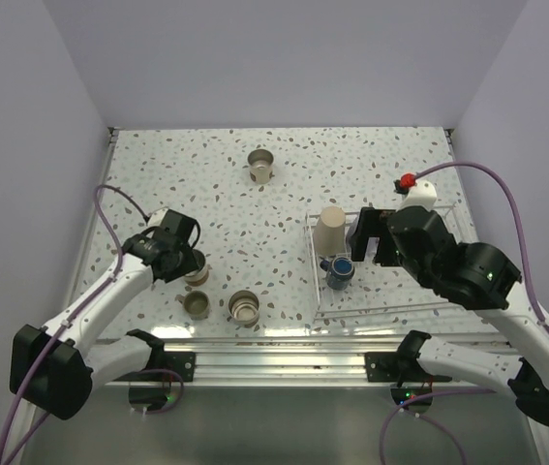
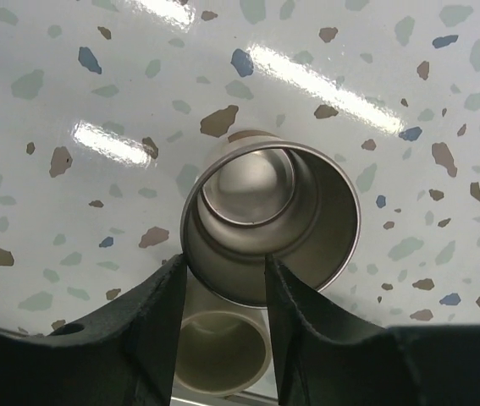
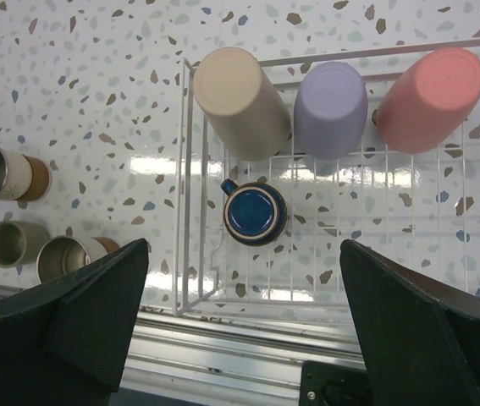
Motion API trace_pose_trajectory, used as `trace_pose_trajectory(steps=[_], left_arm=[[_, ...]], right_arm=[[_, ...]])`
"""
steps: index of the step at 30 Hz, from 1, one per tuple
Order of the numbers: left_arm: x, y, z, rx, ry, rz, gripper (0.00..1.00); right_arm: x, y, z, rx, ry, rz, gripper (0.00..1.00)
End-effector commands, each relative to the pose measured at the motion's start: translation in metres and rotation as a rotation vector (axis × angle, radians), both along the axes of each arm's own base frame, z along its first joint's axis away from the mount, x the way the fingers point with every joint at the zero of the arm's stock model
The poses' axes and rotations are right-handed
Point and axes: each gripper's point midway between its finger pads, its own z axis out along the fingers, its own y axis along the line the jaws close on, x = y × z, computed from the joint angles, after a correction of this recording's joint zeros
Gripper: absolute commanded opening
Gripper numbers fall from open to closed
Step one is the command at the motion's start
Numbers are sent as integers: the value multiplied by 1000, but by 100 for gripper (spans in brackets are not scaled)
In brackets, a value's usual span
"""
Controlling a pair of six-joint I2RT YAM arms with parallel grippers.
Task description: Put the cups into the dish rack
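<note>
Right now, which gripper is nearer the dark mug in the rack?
Right. The right gripper hangs above the mug; the left gripper is at a steel cup outside the rack.

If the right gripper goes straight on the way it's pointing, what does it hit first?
Likely the table top behind the dish rack, as the open right gripper points forward over the mug and tumblers; depth is unclear.

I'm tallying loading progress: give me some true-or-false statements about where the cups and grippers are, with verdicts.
The dish rack holds four cups. True.
The lavender tumbler stands between the beige tumbler and the coral-red tumbler. True.
The dark mug sits outside the rack. False: it is inside the rack, beside the beige tumbler.
The left gripper is at a metal cup. True.
The right gripper holds a metal cup. False: it hangs open and empty above the rack.
</note>
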Motion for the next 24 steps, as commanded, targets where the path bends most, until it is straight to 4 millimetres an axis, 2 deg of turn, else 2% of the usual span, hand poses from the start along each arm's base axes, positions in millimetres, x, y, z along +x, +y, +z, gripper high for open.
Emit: trace_pose_trajectory(steps=[1,3,6,9,10,12,14,15,16,17,18,19,20,22,23,24], left_arm=[[18,6,0,13,-70,70,45],[17,7,-6,19,-51,72,44],[15,4,-15,6,-37,65,37],[16,-1,-20,-21,-46,52,21],[19,-4,-18,-27,-52,37,0],[29,-11,-5,-58,-85,20,0],[49,-22,34,-108,-199,-10,0],[57,-30,51,-144,-241,-38,0],[73,-41,91,-188,-356,-82,0],[81,-49,112,-225,-411,-115,0],[84,-66,134,-300,-455,-181,0],[92,-80,167,-361,-529,-235,0],[94,-107,200,-482,-603,-343,0],[96,-136,244,-650,-686,-438,0],[98,-149,280,-741,-803,-499,0],[85,-165,300,-852,-833,-597,0]], right_arm=[[-5,-7,12,-2,-19,13,98],[-5,-8,13,-11,-19,12,99],[-5,-10,14,-25,-24,12,98],[-4,-10,15,-32,-29,13,99],[-3,-9,16,-34,-30,13,99],[0,-9,21,-44,-43,16,99],[6,-11,26,-95,-58,11,99],[9,-14,41,-90,-88,-3,99],[15,-13,56,-105,-109,-17,99],[19,-10,51,-127,-96,-14,99],[21,-4,75,-77,-131,-2,99],[23,5,85,-52,-140,18,99],[26,27,107,35,-155,81,99],[27,58,129,147,-159,174,99],[33,71,145,228,-173,192,98],[26,89,168,325,-175,275,99]])
